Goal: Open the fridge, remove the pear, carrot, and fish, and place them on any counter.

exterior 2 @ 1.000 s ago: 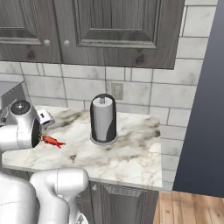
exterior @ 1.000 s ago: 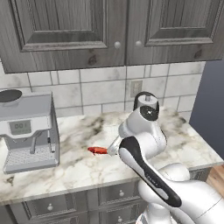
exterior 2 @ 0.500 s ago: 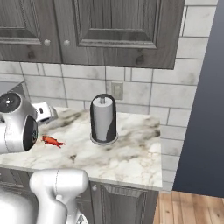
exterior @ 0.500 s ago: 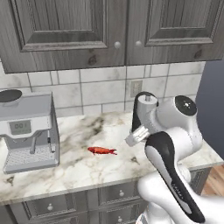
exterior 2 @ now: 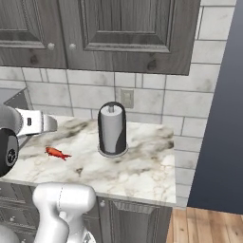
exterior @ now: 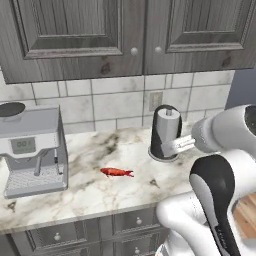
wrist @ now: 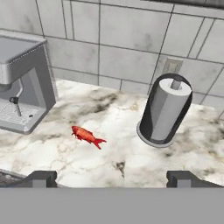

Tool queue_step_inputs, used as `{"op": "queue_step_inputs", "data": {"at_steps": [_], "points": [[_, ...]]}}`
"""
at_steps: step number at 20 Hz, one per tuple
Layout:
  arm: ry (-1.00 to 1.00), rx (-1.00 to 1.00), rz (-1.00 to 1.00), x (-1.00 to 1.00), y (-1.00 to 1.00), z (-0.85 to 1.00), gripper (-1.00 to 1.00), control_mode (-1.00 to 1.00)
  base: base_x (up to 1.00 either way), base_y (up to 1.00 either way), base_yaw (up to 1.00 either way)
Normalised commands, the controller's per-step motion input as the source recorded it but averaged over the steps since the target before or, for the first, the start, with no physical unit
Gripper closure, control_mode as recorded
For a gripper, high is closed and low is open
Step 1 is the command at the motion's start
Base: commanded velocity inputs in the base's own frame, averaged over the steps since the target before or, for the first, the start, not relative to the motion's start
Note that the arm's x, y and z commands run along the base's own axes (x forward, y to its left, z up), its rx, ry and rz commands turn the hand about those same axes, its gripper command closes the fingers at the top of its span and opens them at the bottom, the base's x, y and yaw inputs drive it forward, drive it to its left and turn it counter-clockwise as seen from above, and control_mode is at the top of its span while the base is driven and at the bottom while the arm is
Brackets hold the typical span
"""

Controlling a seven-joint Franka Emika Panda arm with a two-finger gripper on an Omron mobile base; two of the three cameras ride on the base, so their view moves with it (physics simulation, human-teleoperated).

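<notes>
Slim red finned fish [wrist: 87, 136] lying loose on white grey-veined marble tabletop [wrist: 122, 153], between silver coffee machine [wrist: 19, 83] and grey paper-towel roll [wrist: 166, 109]. Jaws spread wide, empty, apart from fish. Risk, probably: elbow sweeping roll or fish off tabletop while turning away.

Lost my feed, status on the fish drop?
End effector open, empty, above the counter. Fish lying flat on the marble, between coffee machine and paper towel holder. Nothing touching it.
</notes>
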Motion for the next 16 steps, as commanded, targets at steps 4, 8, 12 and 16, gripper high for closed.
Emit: {"op": "queue_step_inputs", "data": {"at_steps": [4,8,12,16], "points": [[0.01,0.12,-0.07,-0.02,-0.43,0.36,-1.0,-1.0,0.0,0.0,0.0],[0.0,0.0,0.0,-0.06,-0.28,0.0,-1.0,-1.0,0.0,0.0,0.0],[-0.02,0.0,-0.04,-0.37,-0.19,0.0,-1.0,-1.0,0.0,0.0,0.0],[-0.08,0.0,-0.18,-0.61,-0.18,0.01,-1.0,-1.0,0.0,0.0,0.0]]}}
